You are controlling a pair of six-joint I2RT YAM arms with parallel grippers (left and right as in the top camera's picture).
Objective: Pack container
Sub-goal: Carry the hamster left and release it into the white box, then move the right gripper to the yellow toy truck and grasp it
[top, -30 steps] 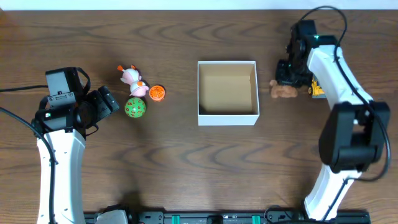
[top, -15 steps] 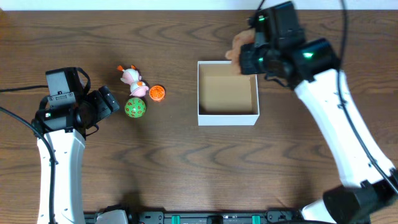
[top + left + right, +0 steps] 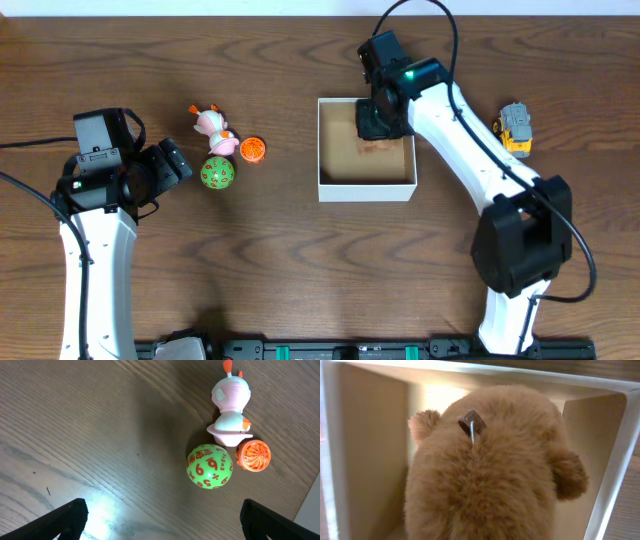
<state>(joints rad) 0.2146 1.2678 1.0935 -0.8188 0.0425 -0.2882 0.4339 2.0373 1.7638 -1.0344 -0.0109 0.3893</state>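
The container (image 3: pixel 366 188) sits mid-counter, nearer the far edge. The right tool (image 3: pixel 378 132), closed on a brown plush toy (image 3: pixel 485 475), hangs over its far side. The left tool (image 3: pixel 165 519) gapes wide, empty.

Overhead: looks straight down on the desk (image 3: pixel 300 280), container (image 3: pixel 366 188) near centre.
Left wrist: close, facing down, left of container; shares green ball (image 3: pixel 209 466) with overhead.
Right wrist: very close, inside container, plush (image 3: pixel 485 475) filling the frame.

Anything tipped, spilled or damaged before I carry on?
Nothing stands out. The container sits square and undamaged, the brown plush toy is at its far-right corner, and the pink figure, green ball, orange ball and yellow vehicle lie loose outside it.
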